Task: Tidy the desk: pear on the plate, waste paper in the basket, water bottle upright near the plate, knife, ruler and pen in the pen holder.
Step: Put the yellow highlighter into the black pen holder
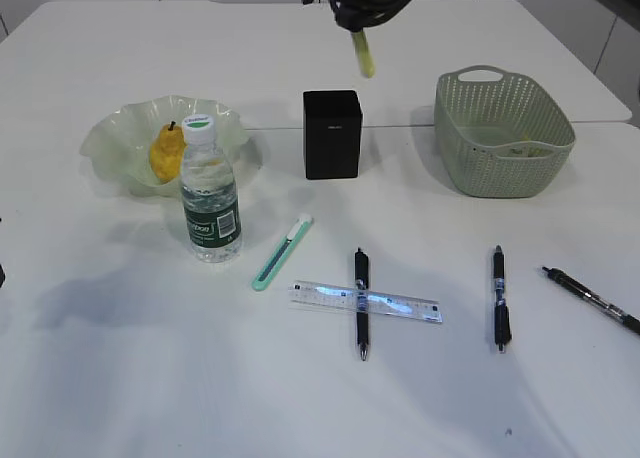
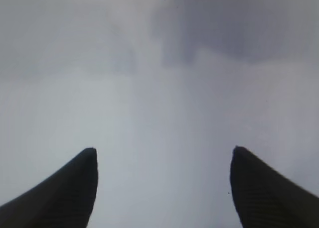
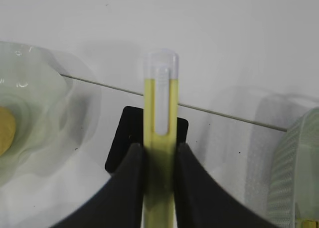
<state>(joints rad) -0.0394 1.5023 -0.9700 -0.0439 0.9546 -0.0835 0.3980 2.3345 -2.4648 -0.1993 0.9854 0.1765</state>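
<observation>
Exterior view: right gripper (image 1: 360,33) holds, seemingly, a yellow pen (image 1: 364,56) above pen holder (image 1: 332,134).

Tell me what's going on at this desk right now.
The right gripper holds a yellow pen above the black pen holder. The left gripper is open over bare table. The pear sits on the plate, the water bottle upright beside it. The knife, ruler and three dark pens still lie on the table.

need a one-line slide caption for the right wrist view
Right end effector shut on a yellow highlighter pen, poised above the black pen holder, between the glass plate and the basket.
</observation>
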